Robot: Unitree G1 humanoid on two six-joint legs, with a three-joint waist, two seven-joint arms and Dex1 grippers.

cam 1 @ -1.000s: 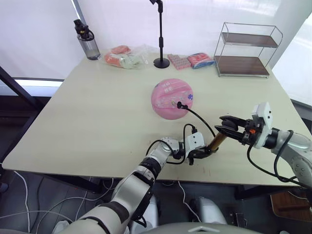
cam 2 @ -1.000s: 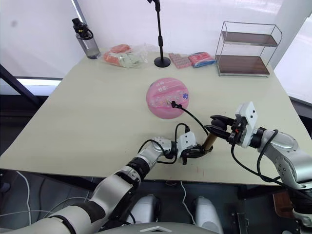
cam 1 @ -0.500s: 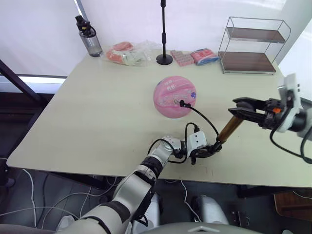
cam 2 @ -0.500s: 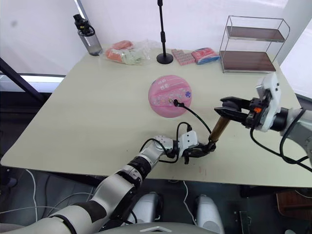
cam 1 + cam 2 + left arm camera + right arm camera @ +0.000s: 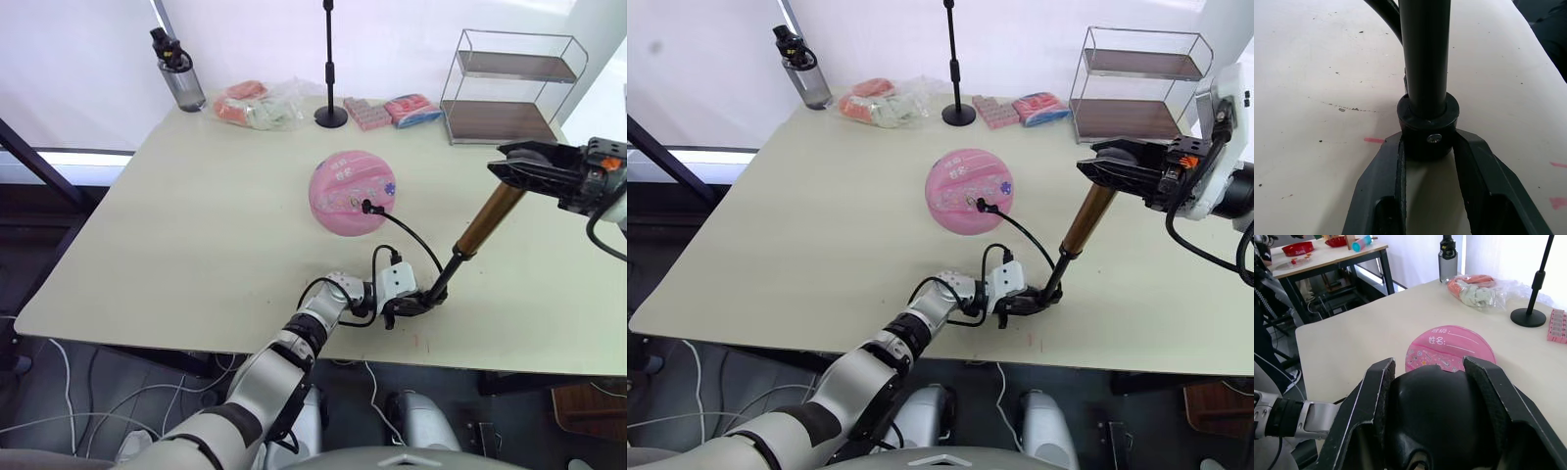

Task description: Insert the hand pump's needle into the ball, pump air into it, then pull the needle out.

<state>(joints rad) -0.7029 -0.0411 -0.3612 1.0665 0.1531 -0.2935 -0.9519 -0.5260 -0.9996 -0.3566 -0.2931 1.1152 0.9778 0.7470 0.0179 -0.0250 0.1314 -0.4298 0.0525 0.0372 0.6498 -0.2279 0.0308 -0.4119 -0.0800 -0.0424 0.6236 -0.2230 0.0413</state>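
The pink ball (image 5: 351,191) sits round at mid-table. The needle's black fitting (image 5: 365,207) is stuck in its near side, and the thin black hose (image 5: 411,240) loops from it to the pump's foot. My left gripper (image 5: 411,302) lies on the table, shut on the hand pump's black base collar (image 5: 1426,128). From there the hand pump (image 5: 486,217) leans up to the right, a black rod below the gold tube. My right gripper (image 5: 524,162) is shut on the black handle (image 5: 1444,423) at its top.
Along the far edge stand a water bottle (image 5: 176,73), a plastic bag of items (image 5: 257,106), a black microphone stand (image 5: 330,116), pink packets (image 5: 390,112) and a wire shelf (image 5: 509,88). The near table edge (image 5: 294,345) runs just under my left gripper.
My right gripper has risen up and to the right with the handle. The gold tube has slid away from the base, baring the black rod, and the pump stands steeper. The left gripper stayed put.
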